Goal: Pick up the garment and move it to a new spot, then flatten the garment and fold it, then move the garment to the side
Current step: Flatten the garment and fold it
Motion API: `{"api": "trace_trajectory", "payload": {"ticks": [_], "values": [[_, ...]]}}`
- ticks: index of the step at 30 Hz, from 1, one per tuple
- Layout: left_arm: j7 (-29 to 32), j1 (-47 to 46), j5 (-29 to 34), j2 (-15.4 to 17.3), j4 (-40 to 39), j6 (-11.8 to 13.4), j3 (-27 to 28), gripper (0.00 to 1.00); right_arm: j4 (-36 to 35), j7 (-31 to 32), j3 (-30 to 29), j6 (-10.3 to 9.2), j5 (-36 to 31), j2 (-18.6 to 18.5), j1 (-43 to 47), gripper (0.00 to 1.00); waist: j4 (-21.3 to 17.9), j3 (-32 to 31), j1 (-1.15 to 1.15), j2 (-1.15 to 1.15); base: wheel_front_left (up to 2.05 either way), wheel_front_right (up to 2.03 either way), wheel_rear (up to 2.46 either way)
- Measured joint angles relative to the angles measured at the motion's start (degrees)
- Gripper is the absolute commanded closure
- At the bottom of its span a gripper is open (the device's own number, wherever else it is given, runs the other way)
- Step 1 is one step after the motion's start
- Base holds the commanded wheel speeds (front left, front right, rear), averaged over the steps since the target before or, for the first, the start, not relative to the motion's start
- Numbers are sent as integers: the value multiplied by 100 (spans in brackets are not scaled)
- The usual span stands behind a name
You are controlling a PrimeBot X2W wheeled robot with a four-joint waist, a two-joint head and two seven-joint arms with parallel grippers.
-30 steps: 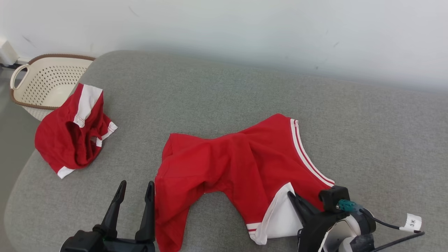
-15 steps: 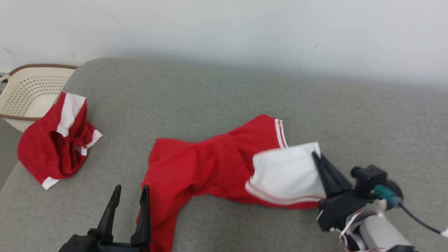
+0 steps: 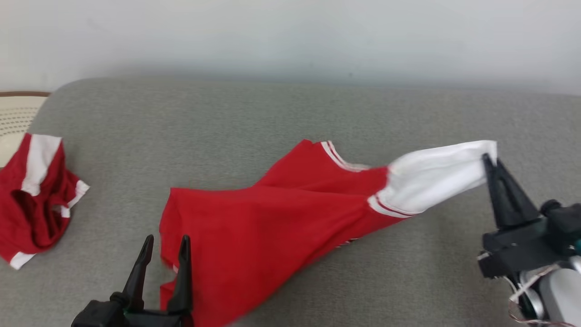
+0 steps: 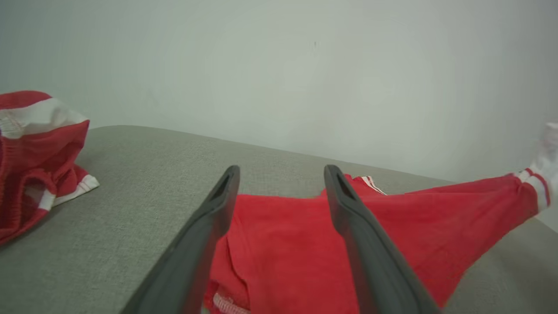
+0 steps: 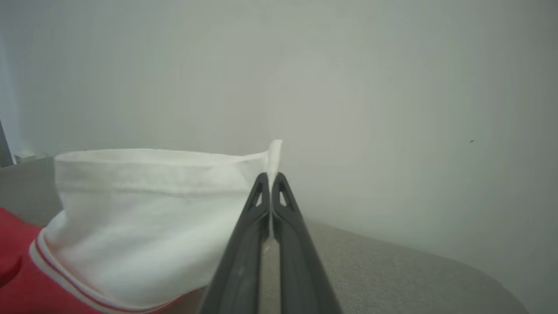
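Observation:
The garment [image 3: 272, 227] is red with a white panel and striped trim, stretched across the grey cushion [image 3: 227, 127]. My right gripper [image 3: 490, 160] is shut on the corner of its white panel [image 5: 152, 209], holding that end lifted at the right. In the right wrist view the closed gripper [image 5: 271, 176] pinches the white hem edge. My left gripper [image 3: 165, 240] stands open at the lower left, its fingers over the garment's left edge. In the left wrist view the left gripper [image 4: 281, 172] has the red cloth [image 4: 414, 226] lying below and beyond its spread fingers.
A second red and white garment [image 3: 32, 200] lies crumpled at the cushion's left edge, also seen as a red heap [image 4: 35, 152] in the left wrist view. A cream perforated basket [image 3: 16, 116] sits beyond it. A pale wall [image 3: 290, 36] backs the cushion.
My right gripper has carried the white panel up and to the right, stretching the garment out. The head camera has turned right, so the basket and second garment slid left in view.

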Motion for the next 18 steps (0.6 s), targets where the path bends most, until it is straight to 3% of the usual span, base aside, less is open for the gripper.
{"api": "trace_trajectory", "payload": {"ticks": [7, 12, 13, 14, 15, 18], "values": [[0, -87, -1, -1, 27, -7, -16, 0, -299, -5, 73, 0, 185, -390, 509, 100, -241, 110, 0, 0, 0, 0, 0], [0, -104, -1, -1, 42, -14, 5, 0, -104, -5, 120, 0, 371, -368, 821, 100, -313, 146, 0, 0, 0, 0, 0], [0, -104, -2, -1, 48, -40, 5, 0, -73, -5, 89, 0, 412, -350, 881, 86, -312, 140, 0, 0, 0, 0, 0], [0, -104, -2, -1, 49, -47, 7, 0, -68, -5, 41, 0, 417, -334, 944, 36, -308, 136, 0, 0, 0, 0, 0], [0, -104, -2, 0, 51, -47, 15, 0, -83, -5, -2, 0, 416, -318, 985, 0, -303, 133, 0, 0, 0, 0, 0], [0, -104, -3, 0, 57, -48, 34, 0, -296, -7, -216, 0, 417, -229, 1071, 0, -291, 127, -1, 0, 0, 0, 0]]}}
